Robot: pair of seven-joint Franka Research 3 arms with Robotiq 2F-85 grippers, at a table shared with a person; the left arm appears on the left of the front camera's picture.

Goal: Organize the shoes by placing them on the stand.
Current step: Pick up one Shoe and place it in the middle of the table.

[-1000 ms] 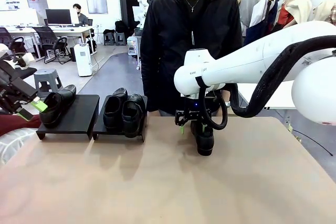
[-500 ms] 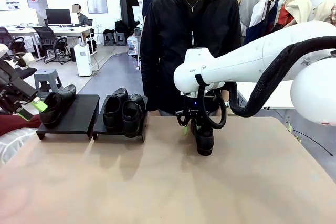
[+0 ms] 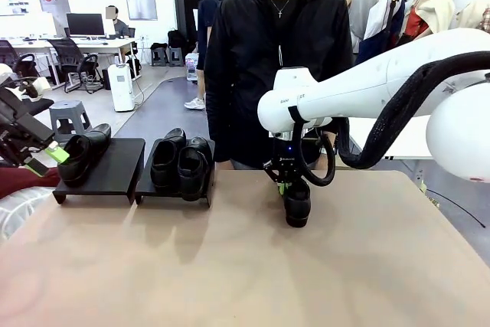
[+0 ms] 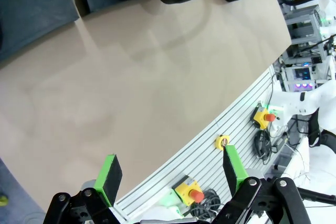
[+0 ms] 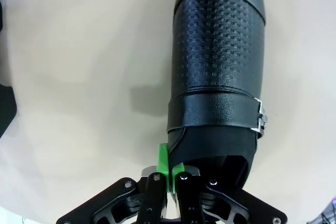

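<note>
Three black shoes are on the stand: one (image 3: pixel 80 155) on the left platform (image 3: pixel 116 171), two (image 3: pixel 165 161) (image 3: pixel 194 168) on the right platform (image 3: pixel 173 189). A fourth shoe (image 3: pixel 297 204), strapped with a buckle, stands on the table right of centre. My right gripper (image 3: pixel 284 182) is shut on the thin rim of that shoe's heel opening. From the right wrist the shoe (image 5: pixel 218 72) points away and my right gripper (image 5: pixel 169 170) pinches its left collar edge. My left gripper (image 3: pixel 46 160) hovers open beside the left platform, and my left gripper (image 4: pixel 173 174) holds nothing.
A person in a black jacket (image 3: pixel 268 59) stands at the table's far edge, right behind the fourth shoe. The left platform has bare room beside its one shoe. The tan tabletop (image 3: pixel 230 266) lies open in front; its slatted edge with yellow button boxes (image 4: pixel 189 195) shows below my left gripper.
My right gripper has gone from open to shut, its fingers closing on the rim of the fourth shoe. The left arm has not moved. Someone walks past in the background.
</note>
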